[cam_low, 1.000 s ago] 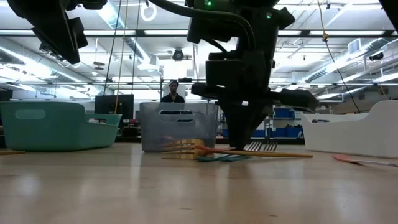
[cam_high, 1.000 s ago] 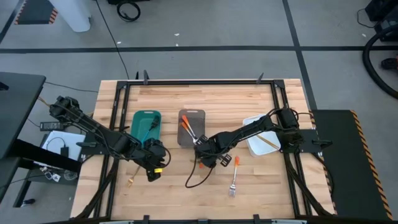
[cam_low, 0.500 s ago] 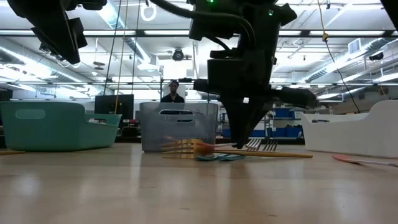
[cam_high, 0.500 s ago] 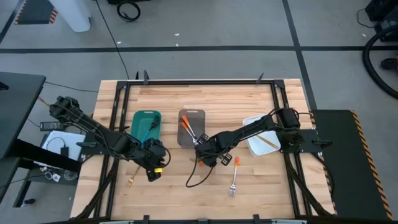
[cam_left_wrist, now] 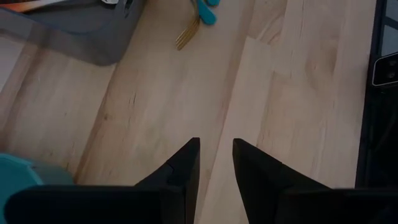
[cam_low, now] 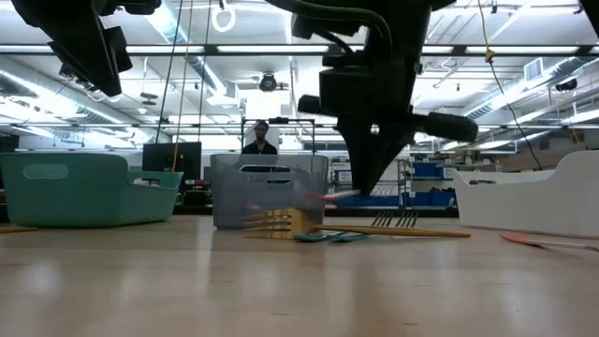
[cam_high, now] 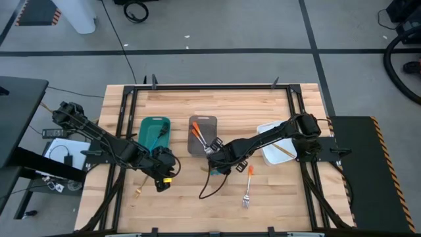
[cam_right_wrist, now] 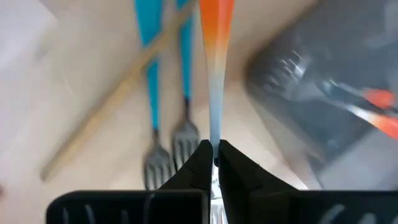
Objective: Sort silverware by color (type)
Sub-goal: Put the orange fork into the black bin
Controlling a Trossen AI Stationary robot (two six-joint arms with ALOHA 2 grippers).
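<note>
Wood table [cam_high: 217, 105]: 3 trays [cam_high: 202, 125], loose forks [cam_high: 248, 191].

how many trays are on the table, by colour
teal tray: 1
grey tray: 1
white tray: 1
total: 3
</note>
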